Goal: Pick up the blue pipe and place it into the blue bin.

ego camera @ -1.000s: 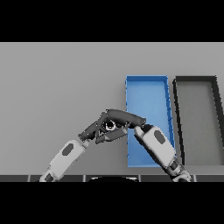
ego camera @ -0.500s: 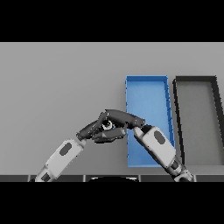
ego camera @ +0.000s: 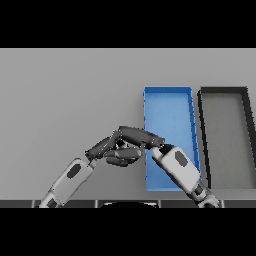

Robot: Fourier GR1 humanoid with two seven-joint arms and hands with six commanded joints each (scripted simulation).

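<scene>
My right hand [ego camera: 139,136] reaches left from its forearm, which lies across the lower part of the blue bin [ego camera: 168,95]. The hand hovers over the table just left of the bin's left wall. My left hand [ego camera: 102,148] comes up from the lower left with relaxed fingers and meets the right hand from below. I cannot make out the blue pipe; the overlapping dark hands cover the spot between them.
A black bin [ego camera: 223,91] stands directly right of the blue bin, parallel to it. Grey table surface [ego camera: 65,95] stretches to the left and behind the hands.
A pale ring-like thing that showed between the two hands is now covered by them. Both hands have stayed almost in place, drawn a little closer together.
</scene>
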